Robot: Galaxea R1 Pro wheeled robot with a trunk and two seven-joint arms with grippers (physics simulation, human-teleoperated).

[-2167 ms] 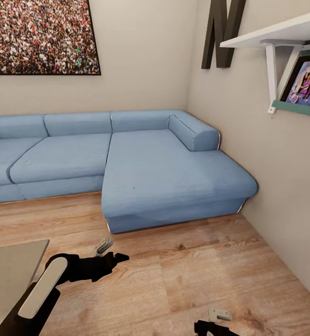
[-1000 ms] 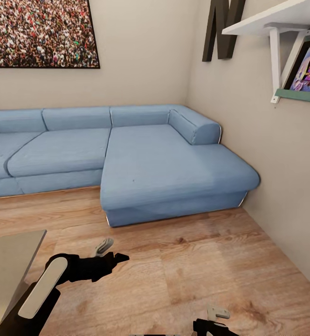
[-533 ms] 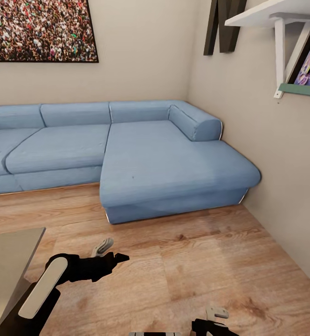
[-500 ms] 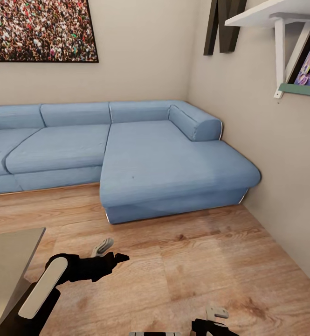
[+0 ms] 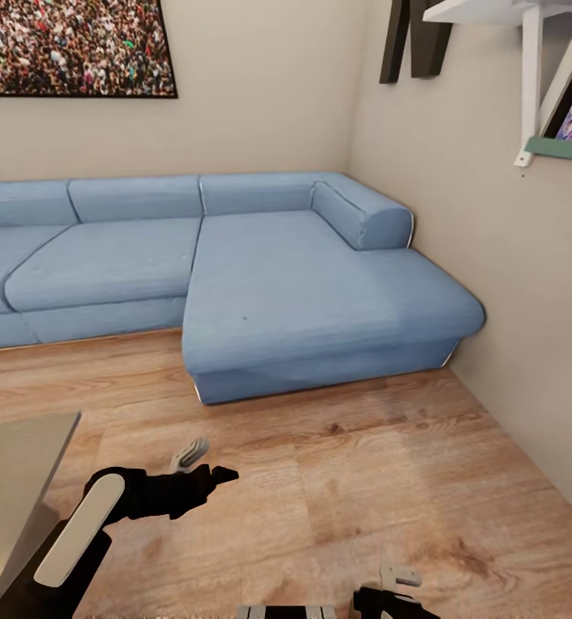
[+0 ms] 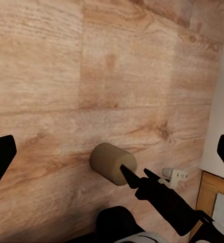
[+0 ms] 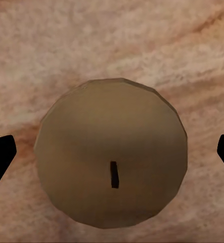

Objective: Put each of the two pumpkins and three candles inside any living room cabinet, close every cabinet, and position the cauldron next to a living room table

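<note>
Wood floor (image 5: 363, 464): bare planks lie under both arms, and the candle stands upright on them
Candle (image 7: 112, 126): it sits straight below the right gripper (image 5: 397, 586), wick end facing the palm, centred between the two fingers and touching neither
Right gripper: spread wide and holding nothing, its black fingertips (image 7: 0, 154) well clear of the candle's sides
Left gripper (image 5: 208, 460): spread open and empty, off to one side of the candle and looking across at it
Table (image 5: 10, 464): its grey corner lies just beside the left arm, on the side away from the right gripper
Tipping risk: the candle is short and stubby, so if the right gripper drops off-centre one fingertip would likely strike the rim and knock it over or send it rolling across the smooth planks
Slip risk: the rounded top and smooth sides give little to pinch, so closing too high would likely squeeze the candle out downward
Floor risk: going too low would press the fingertips into the planks before they close
Cause in common: a descent that drifts from the present centring
</note>
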